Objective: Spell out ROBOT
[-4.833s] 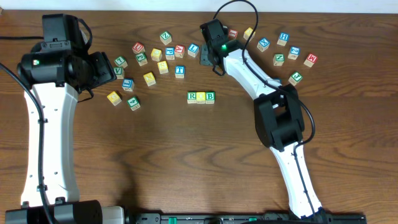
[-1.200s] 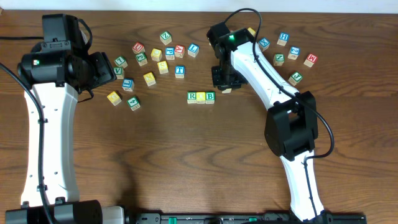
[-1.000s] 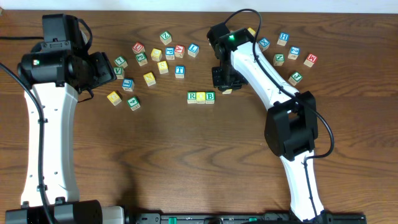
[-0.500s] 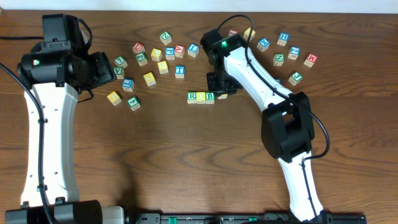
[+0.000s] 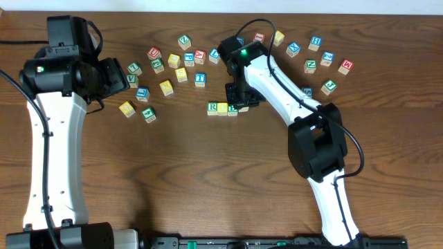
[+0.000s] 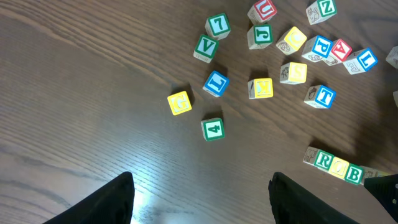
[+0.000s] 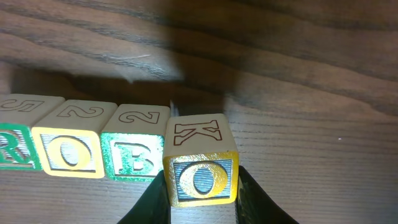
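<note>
While the right jaws are clamped on the O block (image 7: 201,170), O face upward, the B block (image 7: 134,151) sits just left of them. Further left, the second O block (image 7: 69,151) and the R block (image 7: 13,148) continue the row on the desk (image 7: 311,93). The left jaws stand wide apart, holding nothing; the T block (image 6: 322,96) lies far ahead of them, to the right.
</note>
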Available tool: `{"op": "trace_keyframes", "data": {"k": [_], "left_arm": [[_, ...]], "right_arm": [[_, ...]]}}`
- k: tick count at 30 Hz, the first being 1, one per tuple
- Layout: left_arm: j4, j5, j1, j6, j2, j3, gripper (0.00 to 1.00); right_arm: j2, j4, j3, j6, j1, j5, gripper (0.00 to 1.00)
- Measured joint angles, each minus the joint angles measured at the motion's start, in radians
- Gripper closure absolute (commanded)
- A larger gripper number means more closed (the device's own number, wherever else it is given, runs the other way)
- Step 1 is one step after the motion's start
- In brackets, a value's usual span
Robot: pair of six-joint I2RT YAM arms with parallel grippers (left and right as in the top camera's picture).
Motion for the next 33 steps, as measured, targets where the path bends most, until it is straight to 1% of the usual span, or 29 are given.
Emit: {"op": "trace_keyframes", "data": {"k": [4,7,11,14,18,20,23,28,31,33], "left_arm": [[0.000,0.000,0.000,0.000,0.000,0.000,0.32],[0.000,0.000,0.000,0.000,0.000,0.000,0.32],[0.000,0.000,0.000,0.000,0.000,0.000,0.32],[0.000,0.000,0.000,0.000,0.000,0.000,0.32],[0.000,0.000,0.000,0.000,0.000,0.000,0.32],[0.000,0.000,0.000,0.000,0.000,0.000,0.32],[0.000,0.000,0.000,0.000,0.000,0.000,0.31],[0.000,0.000,0.000,0.000,0.000,0.000,0.32],[0.000,0.000,0.000,0.000,0.000,0.000,0.32],[0.002,0.000,0.000,0.000,0.000,0.000,0.32]], "right_arm": [[0.000,0.001,-0.008,0.004,0.000,0.000,0.76],[0.000,0.003,-0.017,0.007,0.000,0.000,0.70],[0.000,0.010,-0.028,0.011,0.000,0.000,0.67],[0.000,0.012,-0.031,0.011,0.000,0.000,0.67],[0.000,0.018,-0.031,0.012,0.000,0.000,0.76],[0.000,0.024,-0.031,0.013,0.000,0.000,0.79],[0.000,0.012,-0.021,0.011,-0.002,-0.003,0.79],[-0.027,-0.017,-0.001,0.011,-0.021,-0.007,0.74],[-0.066,-0.048,0.003,0.011,-0.039,-0.007,0.74],[-0.085,-0.076,0.009,0.011,-0.049,-0.006,0.76]]}}
